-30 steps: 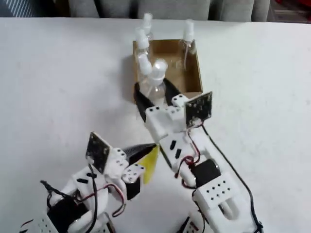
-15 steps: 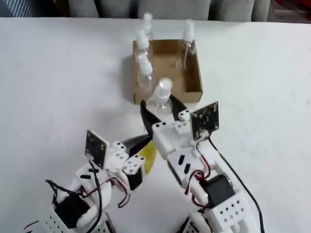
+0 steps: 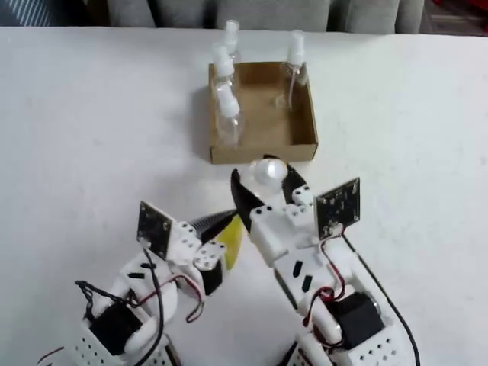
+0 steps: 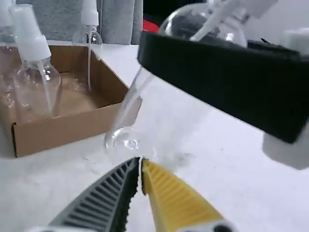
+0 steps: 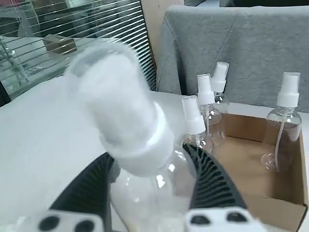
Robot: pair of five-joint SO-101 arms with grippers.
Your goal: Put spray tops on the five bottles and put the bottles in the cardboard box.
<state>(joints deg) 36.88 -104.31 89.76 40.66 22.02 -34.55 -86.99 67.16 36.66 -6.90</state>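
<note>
High view: right tool [image 3: 264, 178] pinches capped bottle [image 3: 269, 168] just short of cardboard box [image 3: 303, 149]; best lifted over near wall, set upright inside; left tool [image 4: 141, 163] pressed together.

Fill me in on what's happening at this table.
The right gripper holds a spray-topped bottle, tilted, just off the near side of the cardboard box. Four other topped bottles stand at the box, at least two of them inside. The left gripper is shut and empty, low over the table beside the right arm.
</note>
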